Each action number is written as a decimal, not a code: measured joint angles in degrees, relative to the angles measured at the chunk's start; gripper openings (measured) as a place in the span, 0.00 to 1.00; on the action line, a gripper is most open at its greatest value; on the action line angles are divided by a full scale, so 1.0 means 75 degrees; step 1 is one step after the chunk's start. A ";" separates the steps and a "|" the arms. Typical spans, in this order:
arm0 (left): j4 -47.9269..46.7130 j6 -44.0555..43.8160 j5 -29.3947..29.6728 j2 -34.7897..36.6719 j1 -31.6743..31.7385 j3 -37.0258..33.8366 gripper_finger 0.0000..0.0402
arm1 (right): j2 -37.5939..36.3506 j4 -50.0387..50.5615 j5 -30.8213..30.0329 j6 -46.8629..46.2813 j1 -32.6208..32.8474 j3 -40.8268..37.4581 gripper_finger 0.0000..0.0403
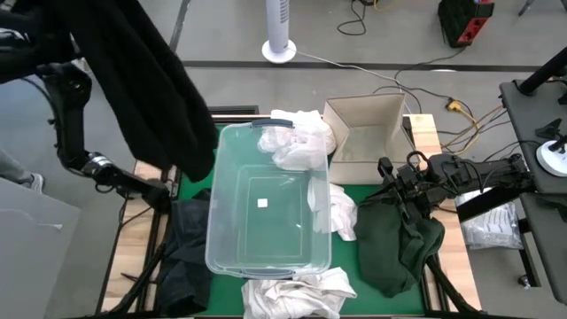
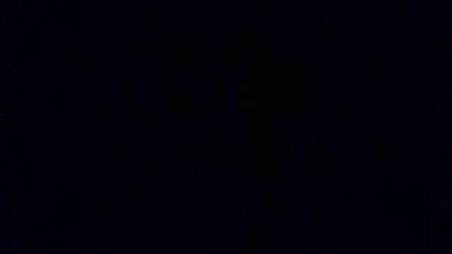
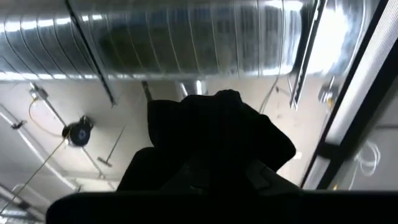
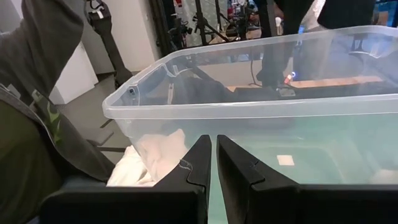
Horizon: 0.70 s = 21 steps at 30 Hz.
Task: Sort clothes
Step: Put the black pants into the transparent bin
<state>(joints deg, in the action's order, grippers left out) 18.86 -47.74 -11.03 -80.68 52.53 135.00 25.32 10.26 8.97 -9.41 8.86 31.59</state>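
1. High view: a clear plastic tub (image 1: 266,213) sits mid-surface on the green mat, empty apart from a small white tag. A beige cardboard box (image 1: 368,128) stands just beside its far right corner.
2. White clothes lie around the tub: one bundle (image 1: 297,142) draped over its far rim, one (image 1: 341,213) against its right wall, one (image 1: 297,292) at its near end. A dark garment (image 1: 186,248) lies left of the tub, and a dark green garment (image 1: 399,244) lies to its right.
3. A black garment (image 1: 146,80) hangs high over the surface's left side, close to the camera, hiding the left hand that carries it.
4. The right hand (image 1: 387,168) hovers beside the tub's right wall, at the far edge of the green garment.
5. Low view: entirely black; nothing can be made out.
6. Left wrist view: the camera points up at a ceiling duct (image 3: 186,34); black cloth covers the left hand (image 3: 214,155), which is apparently pinching it, fingers pressed together.
7. Right wrist view: the right hand's fingers (image 4: 199,165) are pressed together, holding nothing, facing the tub wall. White cloth lies just ahead, green cloth alongside.
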 joint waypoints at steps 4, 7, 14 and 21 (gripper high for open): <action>0.0848 -0.0294 0.0610 -0.0178 -0.0143 0.0000 0.01 | 0.0000 0.0000 0.0000 0.0000 0.0000 0.0000 0.04; 0.1543 -0.0507 0.1031 -0.0341 -0.0434 0.0000 0.01 | 0.0000 0.0000 0.0000 0.0003 0.0000 0.0000 0.04; 0.2523 0.0237 0.1610 -0.0786 -0.1604 0.0000 0.02 | 0.0000 0.0003 0.0000 0.0019 0.0000 0.0000 0.04; 0.2479 0.1087 0.1613 -0.1374 -0.2632 0.0000 0.01 | 0.0000 0.0015 0.0000 0.0050 0.0000 0.0000 0.04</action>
<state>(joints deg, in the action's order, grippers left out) 37.45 -39.59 1.07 -90.99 32.79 135.00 25.32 10.37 8.97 -9.04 8.86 31.59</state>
